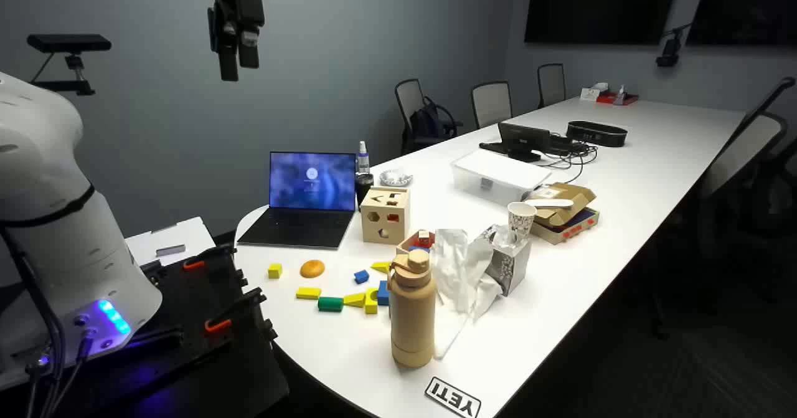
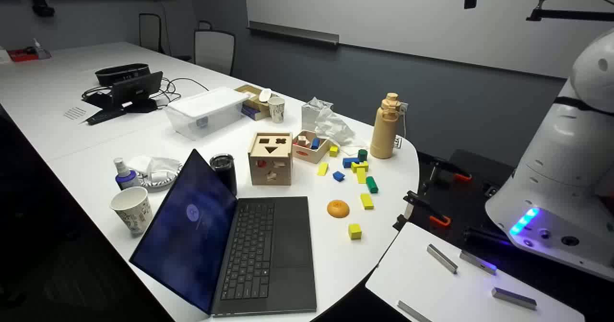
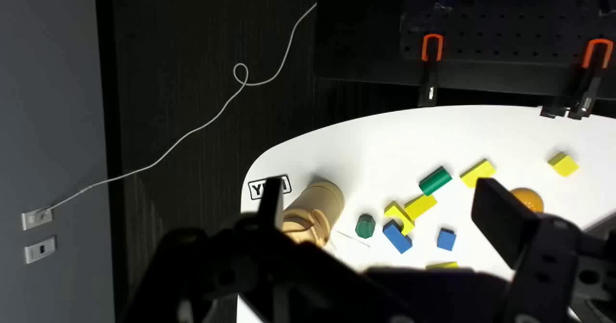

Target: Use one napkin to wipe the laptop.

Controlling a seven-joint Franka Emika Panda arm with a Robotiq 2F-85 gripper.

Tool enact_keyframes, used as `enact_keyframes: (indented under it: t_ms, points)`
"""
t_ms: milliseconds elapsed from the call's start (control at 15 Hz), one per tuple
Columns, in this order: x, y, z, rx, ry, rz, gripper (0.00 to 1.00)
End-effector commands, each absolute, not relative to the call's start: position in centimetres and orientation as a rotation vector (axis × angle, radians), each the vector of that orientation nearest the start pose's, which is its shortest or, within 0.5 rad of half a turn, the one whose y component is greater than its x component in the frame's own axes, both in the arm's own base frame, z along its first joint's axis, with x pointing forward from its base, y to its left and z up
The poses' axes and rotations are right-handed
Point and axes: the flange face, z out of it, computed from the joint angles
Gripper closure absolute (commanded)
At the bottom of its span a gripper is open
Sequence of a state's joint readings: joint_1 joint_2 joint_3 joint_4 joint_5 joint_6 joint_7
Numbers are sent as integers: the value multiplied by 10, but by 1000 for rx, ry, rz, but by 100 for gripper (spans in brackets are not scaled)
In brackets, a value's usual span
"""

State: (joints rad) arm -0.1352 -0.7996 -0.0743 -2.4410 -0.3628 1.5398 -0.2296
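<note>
The laptop (image 1: 305, 228) stands open on the white table with a lit blue screen; it also shows in an exterior view (image 2: 288, 245). White crumpled napkins (image 1: 457, 268) hang and lie beside the patterned tissue box (image 1: 512, 267); they also show in an exterior view (image 2: 336, 129). My gripper (image 1: 239, 63) is high above the table in both exterior views (image 2: 471, 0). In the wrist view, its two fingers (image 3: 382, 205) are wide apart with nothing between them. The napkins and the laptop are out of sight in the wrist view.
A tan bottle (image 1: 413, 318) stands in front of the napkins. A wooden shape box (image 1: 386, 218), an orange piece (image 2: 338, 208) and several coloured blocks (image 2: 361, 174) are near the laptop. A dark tumbler (image 2: 224, 171) and paper cup (image 2: 132, 209) stand by the screen. A clear bin (image 1: 492, 178) is further back.
</note>
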Motion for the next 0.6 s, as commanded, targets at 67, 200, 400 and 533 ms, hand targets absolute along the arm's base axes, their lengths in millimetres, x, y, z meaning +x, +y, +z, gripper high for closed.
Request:
enact_keyframes:
  t_ms: [67, 200, 400, 533]
  points:
    - [290, -107, 557, -3426, -116, 262, 0]
    - [310, -109, 557, -3470, -242, 155, 0]
    - [357, -117, 544, -3534, -459, -100, 0]
    - [392, -125, 532, -3550, -596, -272, 0]
